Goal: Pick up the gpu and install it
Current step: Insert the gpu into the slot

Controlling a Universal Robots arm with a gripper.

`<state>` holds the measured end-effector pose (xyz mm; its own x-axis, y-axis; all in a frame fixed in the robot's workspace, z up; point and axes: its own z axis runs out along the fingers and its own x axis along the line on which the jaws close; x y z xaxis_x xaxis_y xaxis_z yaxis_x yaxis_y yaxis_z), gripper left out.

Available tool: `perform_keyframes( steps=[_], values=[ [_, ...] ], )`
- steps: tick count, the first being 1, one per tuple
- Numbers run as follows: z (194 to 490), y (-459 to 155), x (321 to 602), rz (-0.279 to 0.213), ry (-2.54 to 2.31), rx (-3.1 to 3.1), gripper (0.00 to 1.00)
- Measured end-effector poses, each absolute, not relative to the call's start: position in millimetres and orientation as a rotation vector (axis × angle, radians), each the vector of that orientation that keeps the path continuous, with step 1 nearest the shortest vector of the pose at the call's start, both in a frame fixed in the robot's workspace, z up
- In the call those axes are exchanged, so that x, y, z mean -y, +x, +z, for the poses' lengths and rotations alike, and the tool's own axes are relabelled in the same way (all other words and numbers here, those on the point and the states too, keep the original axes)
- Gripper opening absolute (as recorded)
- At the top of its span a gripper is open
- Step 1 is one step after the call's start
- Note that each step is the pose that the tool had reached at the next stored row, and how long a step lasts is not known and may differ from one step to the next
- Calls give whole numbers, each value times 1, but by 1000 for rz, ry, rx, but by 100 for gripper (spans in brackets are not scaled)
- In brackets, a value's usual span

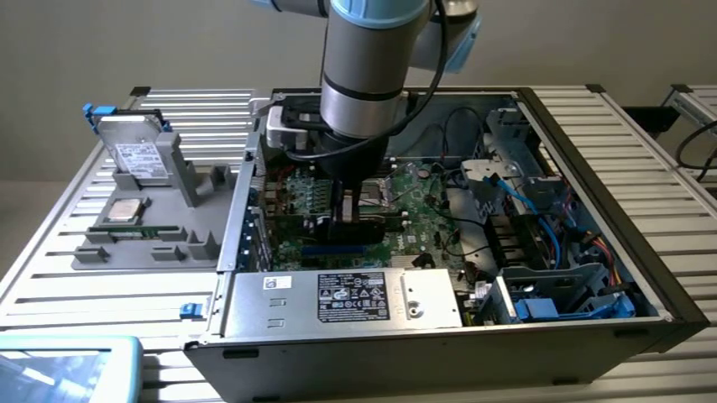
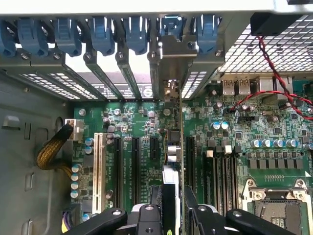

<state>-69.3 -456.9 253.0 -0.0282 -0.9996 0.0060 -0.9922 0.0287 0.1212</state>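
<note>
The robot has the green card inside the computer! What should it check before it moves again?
1. Gripper clamped on the gpu: ok.
2. Card standing on edge over the motherboard slots: ok.
3. Silver bracket up at the case's rear openings: ok.
4. Bottom edge pushed fully into a slot: cannot tell.
5. Red and black wires away from the card: ok.
6. Yellow cable bundle away from the card: ok.

The motherboard [image 2: 142,122] is green, the gpu [image 2: 172,68] bracket silver, slot clips [image 2: 102,34] blue, braided cable [image 2: 49,152] yellow.
</note>
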Motion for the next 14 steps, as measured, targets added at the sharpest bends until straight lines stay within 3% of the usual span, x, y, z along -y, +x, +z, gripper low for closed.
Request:
perform_keyframes(
  steps=[14],
  values=[
    [252, -70, 457, -127, 2125, 2187, 29]
  ],
)
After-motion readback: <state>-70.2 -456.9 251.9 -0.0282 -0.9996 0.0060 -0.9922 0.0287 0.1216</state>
